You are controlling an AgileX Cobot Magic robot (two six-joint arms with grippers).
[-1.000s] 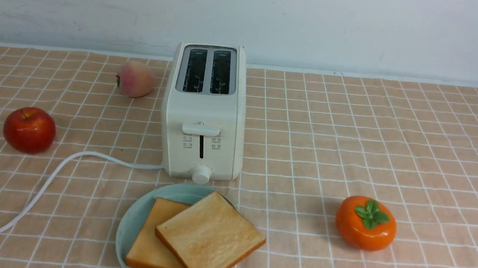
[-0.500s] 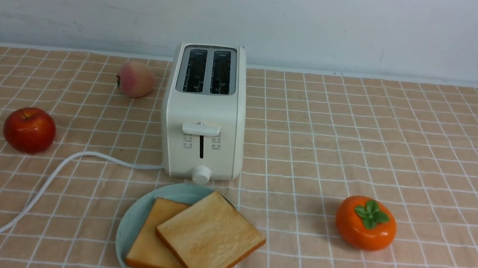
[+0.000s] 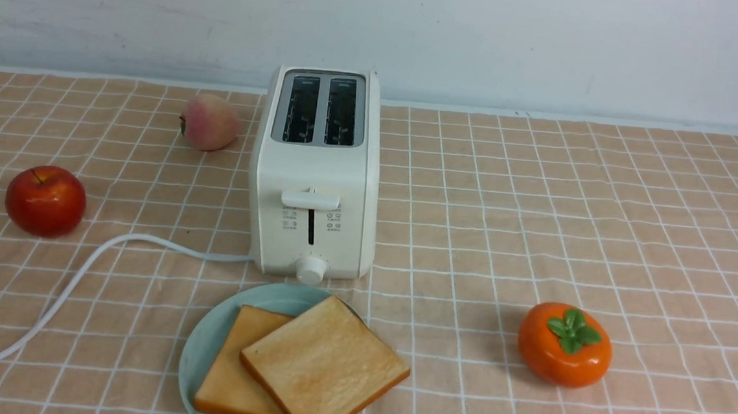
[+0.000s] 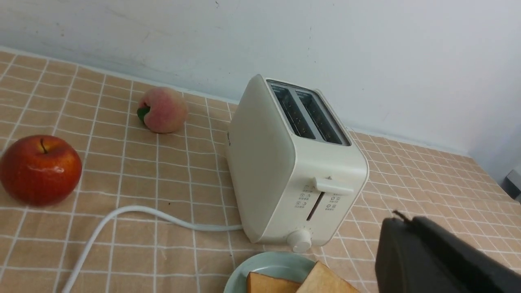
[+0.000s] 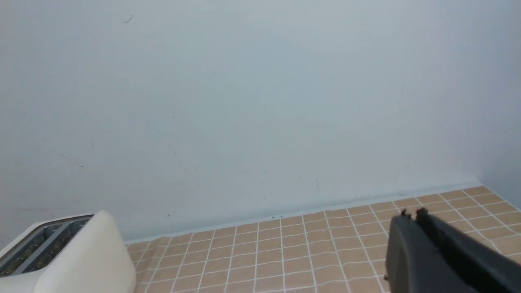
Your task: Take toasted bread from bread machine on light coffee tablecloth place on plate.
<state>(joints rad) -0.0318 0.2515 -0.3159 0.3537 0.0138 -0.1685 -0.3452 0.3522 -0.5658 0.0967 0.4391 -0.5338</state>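
Two toasted bread slices (image 3: pixel 324 363) lie overlapping on the pale teal plate (image 3: pixel 203 345), just in front of the cream bread machine (image 3: pixel 312 209). The bread machine's two slots (image 3: pixel 320 109) look empty. All rest on the light coffee tablecloth (image 3: pixel 538 199). Neither gripper shows in the front view. In the left wrist view my left gripper (image 4: pixel 401 219) is shut and empty, raised to the right of the bread machine (image 4: pixel 293 171), with the plate (image 4: pixel 268 268) and toast corners (image 4: pixel 321 280) below. In the right wrist view my right gripper (image 5: pixel 411 215) is shut and empty, high above the cloth, far from the bread machine (image 5: pixel 69 252).
A red apple (image 3: pixel 45 200) sits at the left, a peach (image 3: pixel 208 122) behind it beside the bread machine, and an orange persimmon (image 3: pixel 564 344) at the front right. The white cord (image 3: pixel 78 277) trails left across the cloth. A pale wall (image 3: pixel 549 44) runs behind.
A dark piece of the right arm at the far right edge of the front view one second ago has gone out of view. Toast, plate and bread machine have not moved.
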